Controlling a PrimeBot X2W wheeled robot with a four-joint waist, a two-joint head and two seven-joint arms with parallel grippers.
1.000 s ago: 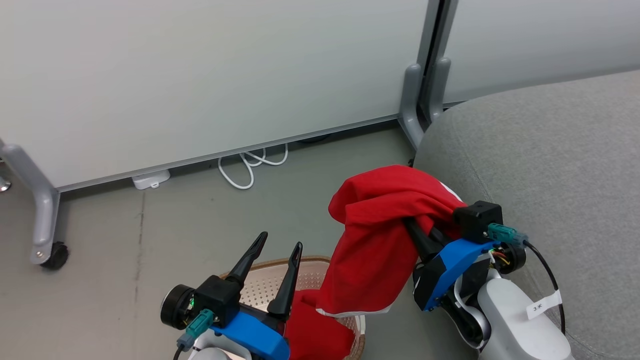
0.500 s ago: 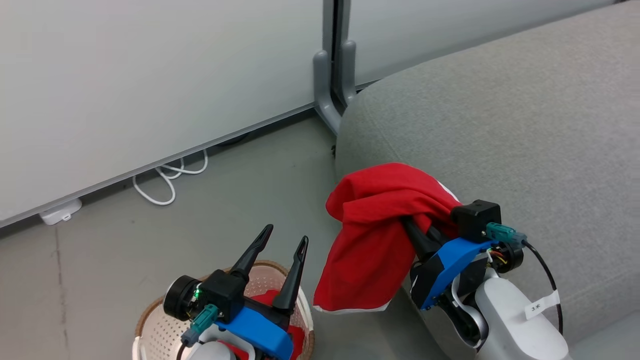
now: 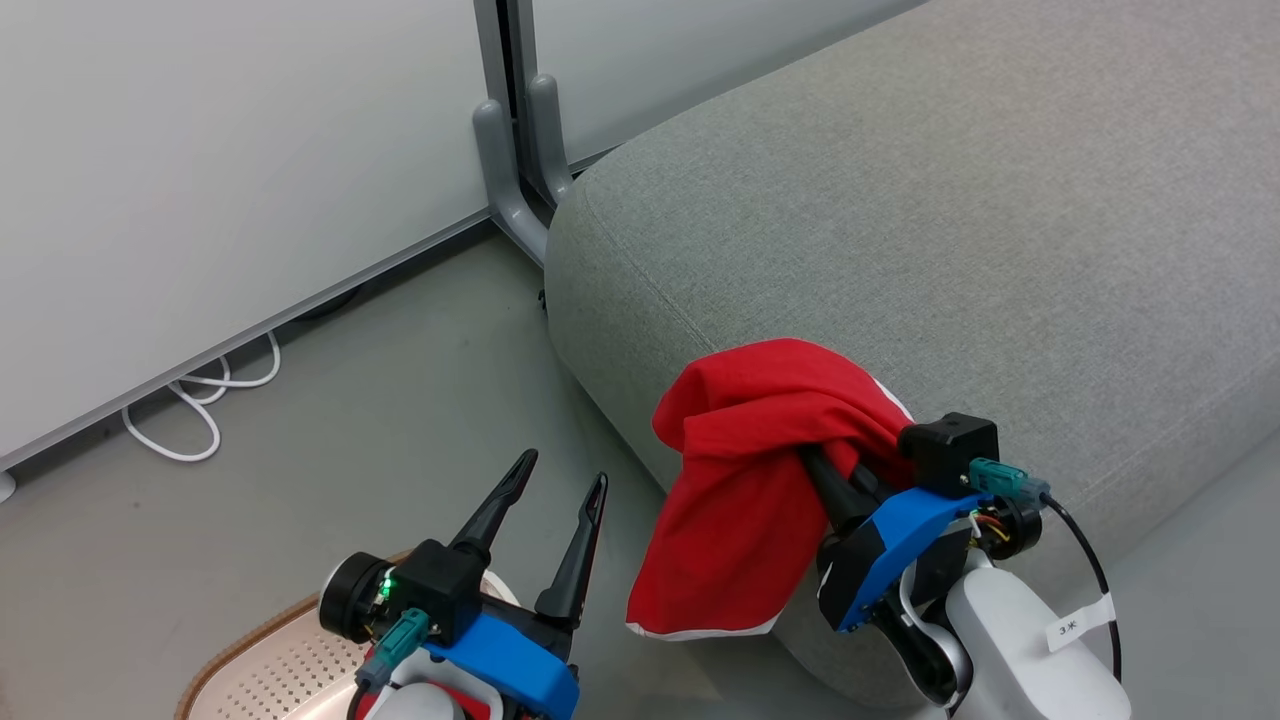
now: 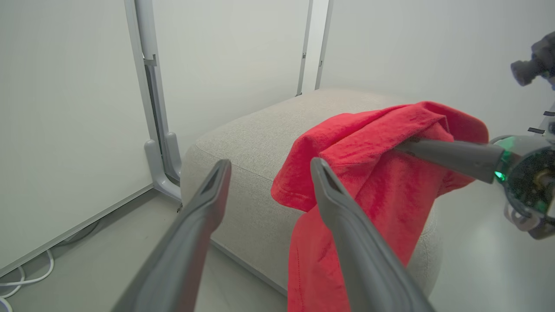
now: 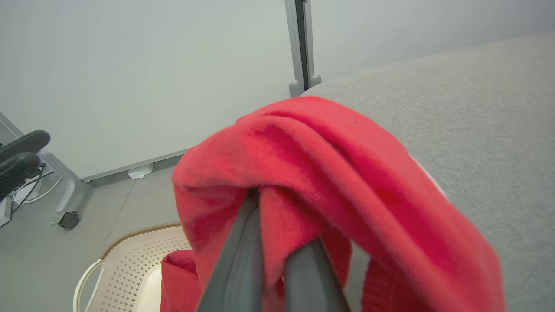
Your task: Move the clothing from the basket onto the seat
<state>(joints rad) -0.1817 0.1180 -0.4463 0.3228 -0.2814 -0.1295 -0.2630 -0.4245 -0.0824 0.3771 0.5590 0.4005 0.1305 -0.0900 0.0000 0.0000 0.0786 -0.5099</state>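
A bright red garment (image 3: 745, 470) with white trim hangs from my right gripper (image 3: 818, 458), which is shut on it with its fingertips buried in the folds. The cloth droops over the front corner of the grey seat (image 3: 900, 230). The right wrist view shows both fingers (image 5: 249, 251) pressed together under the red fabric (image 5: 329, 164). My left gripper (image 3: 562, 472) is open and empty, above the cream basket (image 3: 265, 670) at the lower left. More red clothing (image 5: 175, 277) lies in the basket (image 5: 125, 260). The left gripper (image 4: 269, 167) points at the seat (image 4: 243, 130).
Pale partition panels stand behind, with grey feet (image 3: 505, 170) near the seat's back corner. A white cable (image 3: 200, 400) loops on the grey floor by the panel. A castor leg (image 5: 65, 212) stands left of the basket.
The camera has swung towards the seat, so the whole view has shifted. The held garment, which hung over the basket, now hangs at the seat's corner. Both grippers keep their states.
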